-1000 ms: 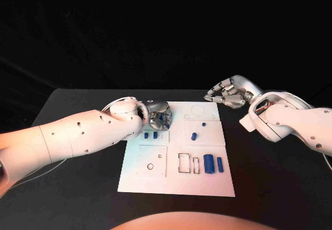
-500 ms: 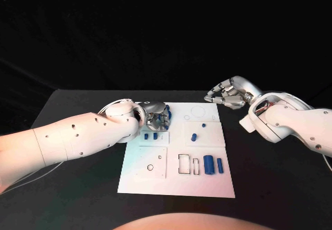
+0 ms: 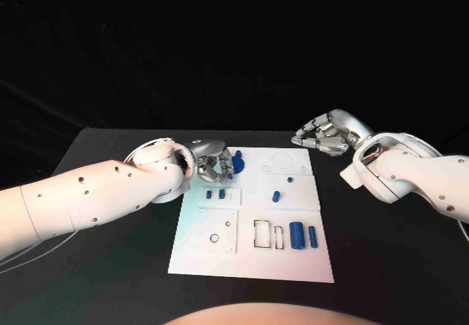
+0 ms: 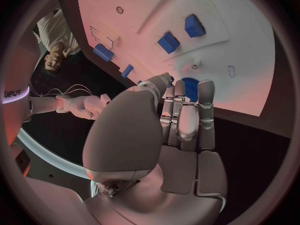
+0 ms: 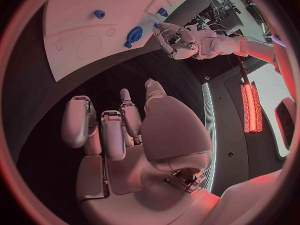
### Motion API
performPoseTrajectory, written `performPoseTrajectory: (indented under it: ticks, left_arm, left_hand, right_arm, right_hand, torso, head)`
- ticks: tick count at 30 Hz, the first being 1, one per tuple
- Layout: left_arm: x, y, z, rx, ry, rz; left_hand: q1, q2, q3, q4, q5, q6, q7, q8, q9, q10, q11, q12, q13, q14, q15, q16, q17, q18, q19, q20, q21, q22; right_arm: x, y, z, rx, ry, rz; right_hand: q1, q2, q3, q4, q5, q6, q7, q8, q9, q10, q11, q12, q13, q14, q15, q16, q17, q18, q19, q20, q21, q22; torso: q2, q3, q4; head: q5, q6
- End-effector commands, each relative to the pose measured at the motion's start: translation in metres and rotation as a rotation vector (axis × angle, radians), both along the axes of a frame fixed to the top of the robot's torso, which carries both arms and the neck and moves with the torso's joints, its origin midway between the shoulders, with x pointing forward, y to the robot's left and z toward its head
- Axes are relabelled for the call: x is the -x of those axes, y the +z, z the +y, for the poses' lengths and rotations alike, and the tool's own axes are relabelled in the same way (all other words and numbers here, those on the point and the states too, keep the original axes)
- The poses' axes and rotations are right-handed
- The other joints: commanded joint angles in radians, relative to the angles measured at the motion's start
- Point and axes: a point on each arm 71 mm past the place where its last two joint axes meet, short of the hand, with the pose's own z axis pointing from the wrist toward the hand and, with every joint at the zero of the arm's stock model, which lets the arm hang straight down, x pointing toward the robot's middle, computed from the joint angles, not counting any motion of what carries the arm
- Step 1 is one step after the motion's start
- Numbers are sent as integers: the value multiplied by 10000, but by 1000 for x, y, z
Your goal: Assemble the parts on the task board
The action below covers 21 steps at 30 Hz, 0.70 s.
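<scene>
Now, table (image 3: 117, 271): matte black, carries the task board (image 3: 254, 264), a flat white plate w/ cut-out recesses.
Near row: two blue cylinders (image 3: 296, 235) lie side by side, smooth plastic by the look; just beside them two rectangular slots (image 3: 262, 232) stand open, nothing in them.
Mid row: two small blue blocks (image 3: 208, 194) sit in a square panel on the left; a short blue peg (image 3: 276, 197) lies on the panel to the right, well apart from them.
Far left: blue round part (image 3: 238, 161), disc-shaped w/ a ribbed rim, sits on the board near its far edge.
Left robot hand (image 3: 210, 167): silver metal, fingers stretched side by side, pinching a small blue part between thumb and fingertip; tips right at the round part, contact can't be told.
Change: vs 1 s ago this hand has slid back off the round part, which now shows more fully.
Meaning: prob. that part has just been set down or seated; the cylinders and slots remain to do.
Far right: right robot hand (image 3: 322, 139) hangs beyond the board's far corner, fingers curled in on nothing.
</scene>
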Motion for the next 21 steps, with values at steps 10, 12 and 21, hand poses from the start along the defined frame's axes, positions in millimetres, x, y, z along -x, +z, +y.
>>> performPoseTrajectory:
  ticks: [10, 12, 21]
  left_arm:
    - [-3, -1, 18, 20, 452, 134]
    - [-4, -2, 20, 3, 504, 157]
    - [-6, -3, 26, -22, 638, 315]
  left_hand:
    - [-133, -18, 29, -33, 0, 99, 5, -51, -7, 78, 1, -66, -21, 68, -30, 21, -14, -65, 93, 15, 68, 18]
    - [-133, -18, 29, -33, 0, 99, 5, -51, -7, 78, 1, -66, -21, 68, -30, 21, -14, -65, 93, 15, 68, 18]
    - [-134, -19, 34, -40, 1, 114, -4, -55, -8, 91, -4, -76, -24, 69, -33, 21, -20, -62, 84, 12, 65, 2]
  right_arm:
    - [1, -1, 0, 16, 39, -69]
    - [1, -1, 0, 16, 40, -67]
    - [1, -1, -1, 17, 34, -63]
  right_hand:
    - [-25, 108, -34, 23, 48, -54, -22, 65, -1, -3, -24, 47, 13, 633, -82, -39, 908, 131, -17, -52, -23, 106]
    - [-25, 108, -34, 23, 48, -54, -22, 65, -1, -3, -24, 47, 13, 633, -82, -39, 908, 131, -17, -52, -23, 106]
    - [-25, 108, -34, 23, 48, -54, -22, 65, -1, -3, -24, 47, 13, 633, -82, -39, 908, 131, -17, -52, -23, 106]
  torso:
    - [16, -6, -4]
    - [10, -5, -4]
    - [6, -6, 4]
  head:
    - [-24, 6]
    - [-18, 0]
    - [-23, -41]
